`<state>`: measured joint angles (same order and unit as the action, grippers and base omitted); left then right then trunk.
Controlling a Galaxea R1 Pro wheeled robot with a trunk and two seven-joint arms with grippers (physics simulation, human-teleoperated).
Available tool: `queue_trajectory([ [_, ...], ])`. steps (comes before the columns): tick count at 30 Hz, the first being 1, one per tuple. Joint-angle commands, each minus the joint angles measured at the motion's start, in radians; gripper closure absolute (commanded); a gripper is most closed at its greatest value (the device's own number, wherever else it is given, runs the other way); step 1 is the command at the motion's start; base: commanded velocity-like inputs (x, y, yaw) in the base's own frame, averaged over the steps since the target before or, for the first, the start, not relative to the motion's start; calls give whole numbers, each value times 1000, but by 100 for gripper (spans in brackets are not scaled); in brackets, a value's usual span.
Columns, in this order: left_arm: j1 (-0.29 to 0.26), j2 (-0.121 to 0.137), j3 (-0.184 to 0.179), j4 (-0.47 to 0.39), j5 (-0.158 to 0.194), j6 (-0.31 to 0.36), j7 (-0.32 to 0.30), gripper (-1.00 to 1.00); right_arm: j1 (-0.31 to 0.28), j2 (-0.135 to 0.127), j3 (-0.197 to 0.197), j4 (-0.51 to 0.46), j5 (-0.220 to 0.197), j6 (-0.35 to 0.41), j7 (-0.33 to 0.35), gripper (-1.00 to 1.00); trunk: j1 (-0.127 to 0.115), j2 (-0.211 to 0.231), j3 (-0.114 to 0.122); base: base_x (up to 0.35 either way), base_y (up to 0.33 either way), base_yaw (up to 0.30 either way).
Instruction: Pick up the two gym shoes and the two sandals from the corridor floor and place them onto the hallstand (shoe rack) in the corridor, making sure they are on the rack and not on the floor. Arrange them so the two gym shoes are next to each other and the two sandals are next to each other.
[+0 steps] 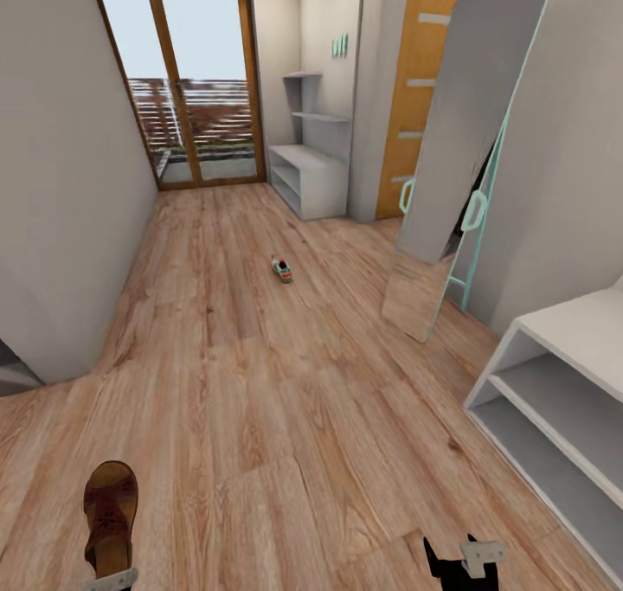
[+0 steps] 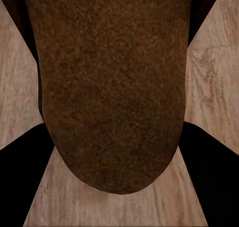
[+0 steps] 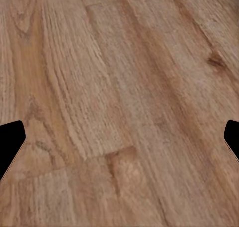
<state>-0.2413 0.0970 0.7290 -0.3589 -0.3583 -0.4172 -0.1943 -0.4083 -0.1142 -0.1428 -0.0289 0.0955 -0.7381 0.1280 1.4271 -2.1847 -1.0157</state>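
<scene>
The left gripper (image 1: 111, 578) was clamped on a sandal (image 1: 111, 515) near left; the right gripper (image 1: 461, 565) stood apart. One gym shoe (image 1: 281, 268) lay far on wide floor (image 1: 285, 401), hallstand (image 1: 562, 401) edge right

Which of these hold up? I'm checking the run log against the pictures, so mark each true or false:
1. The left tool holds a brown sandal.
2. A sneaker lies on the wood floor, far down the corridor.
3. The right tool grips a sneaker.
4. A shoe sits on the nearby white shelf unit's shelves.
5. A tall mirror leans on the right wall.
1. True: the left tool is shut on the brown leather sandal.
2. True: the white sneaker with green stripes lies alone on the light-brown wood plank floor.
3. False: the right tool is open and holds nothing.
4. False: the shelves seen of the white shelf unit are bare.
5. True: the tall teal-framed mirror leans there.
</scene>
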Motion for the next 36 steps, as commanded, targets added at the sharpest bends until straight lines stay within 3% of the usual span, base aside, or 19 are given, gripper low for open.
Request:
queue_trajectory([
  [1,-1,0,9,0,-4,-3,-8,100,-1,0,-9,1,10,-3,2,-100,0,0,-1,337,0,0],
  [9,-1,0,9,0,-4,-3,-8,100,-1,1,-9,1,9,-3,2,-100,0,0,-1,337,0,26],
  [20,-1,0,9,1,-4,-3,-8,100,0,1,-9,1,9,-3,2,-100,0,0,-1,337,0,189],
  [36,-1,0,10,0,-4,-3,-8,100,0,-4,-9,1,9,-3,2,-100,0,0,-1,337,0,9],
])
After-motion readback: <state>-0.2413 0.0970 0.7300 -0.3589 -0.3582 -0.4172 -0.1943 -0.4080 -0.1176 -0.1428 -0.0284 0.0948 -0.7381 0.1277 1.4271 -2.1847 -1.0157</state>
